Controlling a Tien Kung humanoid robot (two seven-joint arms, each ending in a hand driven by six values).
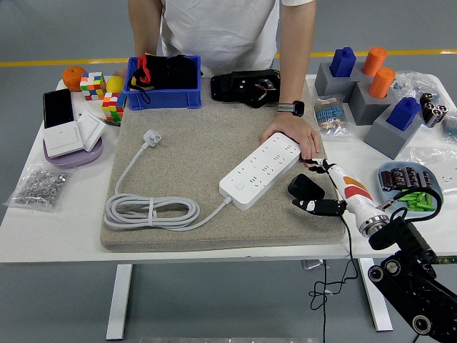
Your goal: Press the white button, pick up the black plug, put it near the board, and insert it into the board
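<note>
White table (43, 229), grey felt mat (186, 157) over its middle. Near right: right hand (325, 196) at mat's front-right corner, fingers loosely curled, gripping nothing. Black plug (305, 186) lies on mat touching or just left of fingertips; right hand is only robot hand in view. White power strip (260, 170) left and beyond plug, long axis diagonal, near-left to far-right. Person's hand (291, 133) steadies its far end.

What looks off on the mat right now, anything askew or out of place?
Only one thing stands out: the power strip lies diagonally on the mat, with a person's hand resting at its far end. The black plug sits unplugged beside it, by the right hand.
</note>
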